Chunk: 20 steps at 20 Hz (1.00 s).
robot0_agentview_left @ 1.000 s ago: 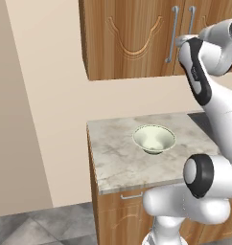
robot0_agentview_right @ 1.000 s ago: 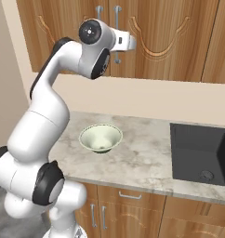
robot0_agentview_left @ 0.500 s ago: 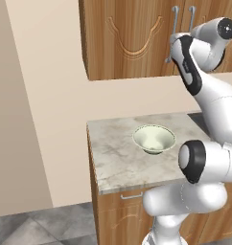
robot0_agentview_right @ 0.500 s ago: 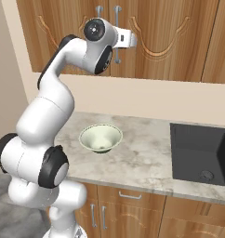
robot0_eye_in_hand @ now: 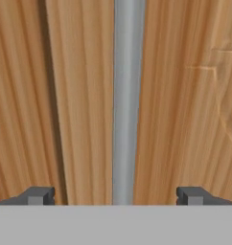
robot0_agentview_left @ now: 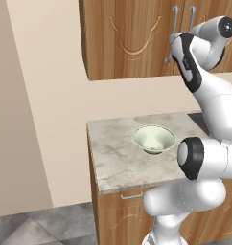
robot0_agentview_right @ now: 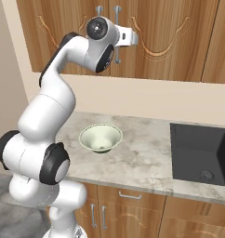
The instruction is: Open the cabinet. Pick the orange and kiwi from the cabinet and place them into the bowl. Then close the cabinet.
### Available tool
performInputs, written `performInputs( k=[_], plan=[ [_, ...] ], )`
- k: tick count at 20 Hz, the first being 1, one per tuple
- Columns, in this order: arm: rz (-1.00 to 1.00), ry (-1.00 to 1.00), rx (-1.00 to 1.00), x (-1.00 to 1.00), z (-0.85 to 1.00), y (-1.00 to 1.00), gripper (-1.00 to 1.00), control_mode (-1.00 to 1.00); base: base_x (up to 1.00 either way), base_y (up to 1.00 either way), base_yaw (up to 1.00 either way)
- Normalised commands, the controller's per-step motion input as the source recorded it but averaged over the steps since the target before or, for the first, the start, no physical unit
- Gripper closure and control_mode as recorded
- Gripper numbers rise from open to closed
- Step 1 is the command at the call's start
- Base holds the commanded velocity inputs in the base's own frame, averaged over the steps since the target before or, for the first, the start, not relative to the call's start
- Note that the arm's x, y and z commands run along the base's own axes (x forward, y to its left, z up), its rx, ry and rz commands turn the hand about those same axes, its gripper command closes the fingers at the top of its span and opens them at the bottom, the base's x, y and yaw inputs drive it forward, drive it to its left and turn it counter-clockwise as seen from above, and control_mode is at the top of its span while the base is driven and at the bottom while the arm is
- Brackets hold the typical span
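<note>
Hand view: the gripper stands wide apart, one silver handle between its two fingertips. Two handles on the shut cabinet; one bowl sits on the counter.

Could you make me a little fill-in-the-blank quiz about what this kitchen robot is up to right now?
1. The cabinet doors are ____.
2. The bowl on the counter has ____ inside.
3. In the hand view, the silver handle runs between the two tips of the end effector, whose jaws are ____.
4. To the bowl's right in the right base view lies a dark ____.

Missing words: closed; nothing; open; sink
</note>
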Motion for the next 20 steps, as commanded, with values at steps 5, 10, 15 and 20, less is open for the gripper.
performInputs(
  k=[5, 10, 15, 20],
  plan=[
    [0.0, 0.0, 0.0, 0.07, 0.0, 0.0, 1.0, -1.0, 0.0, 0.0, 0.0],
    [0.0, 0.0, 0.0, 0.0, 0.0, 0.0, 1.0, -1.0, 0.0, 0.0, 0.0],
    [0.0, 0.0, 0.0, 0.0, 0.0, 0.0, 1.0, -1.0, 0.0, 0.0, 0.0],
    [0.0, 0.0, 0.0, 0.0, 0.0, 0.0, 1.0, -1.0, 0.0, 0.0, 0.0]
  ],
)
